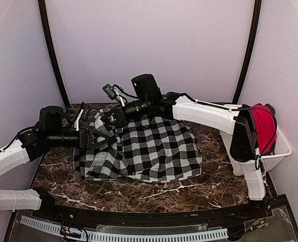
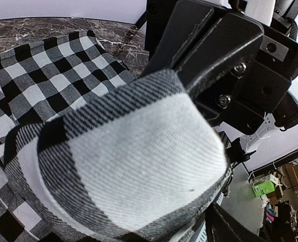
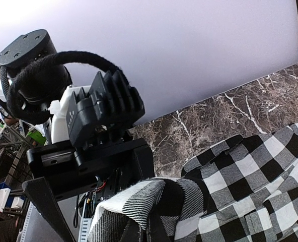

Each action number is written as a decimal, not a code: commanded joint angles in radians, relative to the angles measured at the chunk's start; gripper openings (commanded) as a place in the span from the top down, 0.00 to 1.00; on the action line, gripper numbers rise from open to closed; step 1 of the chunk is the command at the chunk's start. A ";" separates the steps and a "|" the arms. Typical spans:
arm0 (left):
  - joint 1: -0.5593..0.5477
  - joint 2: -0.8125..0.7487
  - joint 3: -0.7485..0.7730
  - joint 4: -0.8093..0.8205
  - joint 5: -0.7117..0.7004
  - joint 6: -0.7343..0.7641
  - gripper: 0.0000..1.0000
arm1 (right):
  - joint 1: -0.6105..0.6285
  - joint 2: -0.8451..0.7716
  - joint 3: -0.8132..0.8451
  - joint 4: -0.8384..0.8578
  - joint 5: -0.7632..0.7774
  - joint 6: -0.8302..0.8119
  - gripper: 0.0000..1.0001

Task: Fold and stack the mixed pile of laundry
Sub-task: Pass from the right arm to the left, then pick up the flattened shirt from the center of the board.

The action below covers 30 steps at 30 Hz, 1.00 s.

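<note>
Dark marble tabletop: black-and-white checked cloth garment spreads rightward; R gripper clamped on its far-left corner, L gripper beside, around a fold, grip unclear.

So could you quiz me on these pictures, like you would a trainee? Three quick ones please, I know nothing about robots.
1. True or false: the red garment lies spread flat on the table.
2. Which cloth is laid out on the marble top? A) the red one B) the checked garment C) a blue towel
3. On which side of the robot does the white bin stand?
Key: 1 false, it sits bunched in the white bin. 2 B. 3 the robot's right.
</note>
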 commanded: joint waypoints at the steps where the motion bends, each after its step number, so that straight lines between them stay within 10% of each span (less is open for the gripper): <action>1: -0.019 0.010 0.004 0.051 -0.108 0.000 0.24 | 0.019 0.020 0.048 0.010 0.026 0.036 1.00; 5: -0.024 0.028 -0.008 0.083 -0.149 -0.016 0.33 | 0.027 0.023 0.050 0.021 0.016 0.047 1.00; 11: -0.024 0.040 -0.016 0.077 -0.159 -0.017 0.83 | 0.023 -0.002 0.042 0.003 0.032 0.032 0.96; 15: -0.024 0.010 -0.037 0.080 -0.163 -0.031 0.97 | -0.016 -0.044 -0.007 0.035 0.023 0.064 0.84; 19: -0.023 -0.032 -0.045 0.067 -0.204 -0.046 1.00 | -0.070 -0.110 -0.060 0.020 -0.005 0.072 0.51; 30: 0.099 0.044 0.037 -0.102 -0.244 -0.098 1.00 | -0.112 -0.587 -0.706 -0.315 0.372 -0.207 0.46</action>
